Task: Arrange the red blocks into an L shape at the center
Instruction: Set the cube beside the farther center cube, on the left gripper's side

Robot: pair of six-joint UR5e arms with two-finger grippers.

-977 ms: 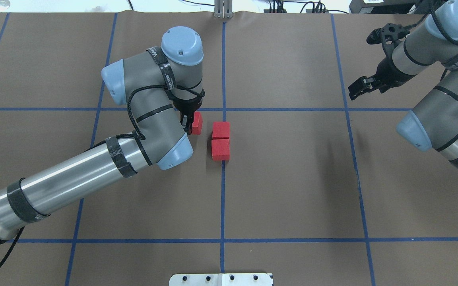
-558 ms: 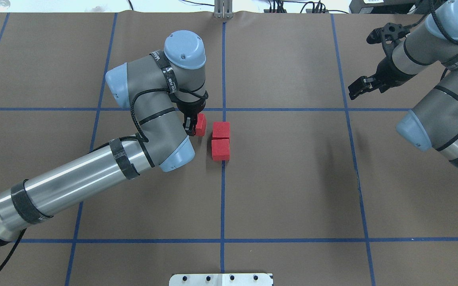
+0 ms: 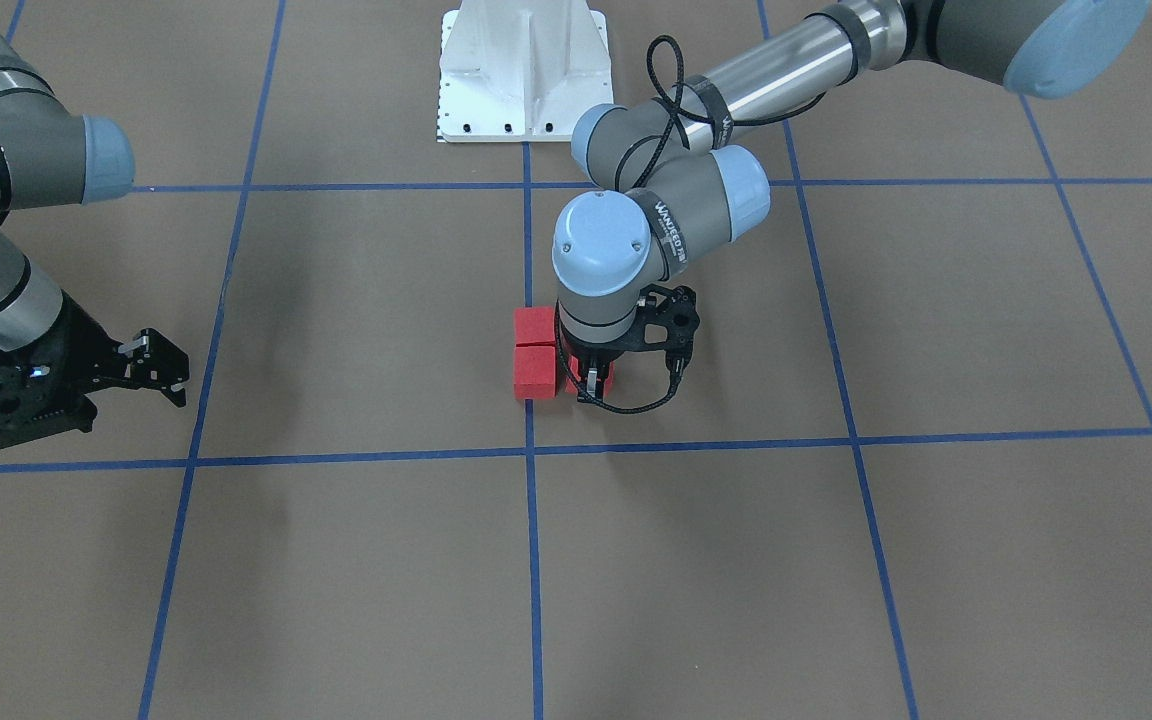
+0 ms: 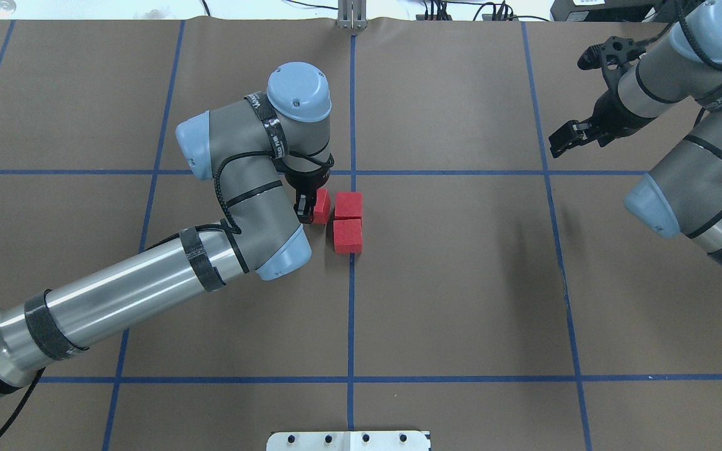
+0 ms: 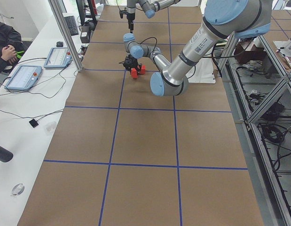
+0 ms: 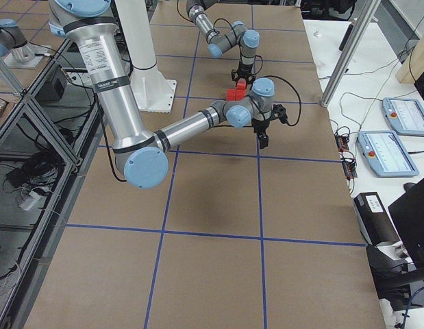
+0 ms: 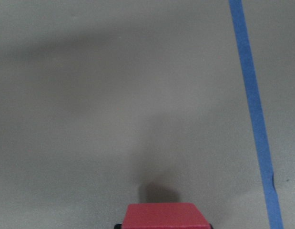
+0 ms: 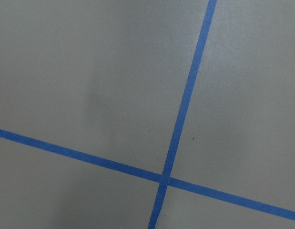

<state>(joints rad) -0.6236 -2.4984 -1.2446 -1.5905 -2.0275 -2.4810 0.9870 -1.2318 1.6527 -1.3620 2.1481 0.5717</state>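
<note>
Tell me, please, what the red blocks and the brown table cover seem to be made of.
The red blocks look like painted wood or dense foam: plain matte faces, crisp edges, no shine. The pictures cannot settle which of the two. The brown cover looks like matte paper or a thin sheet: it gives no glare, and its far edge ripples slightly.

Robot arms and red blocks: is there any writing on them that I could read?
"WANJEED", as best I can read it: white letters on the black strap on the left arm.
Label on the right arm: too small to read.
Red blocks: no writing.
</note>
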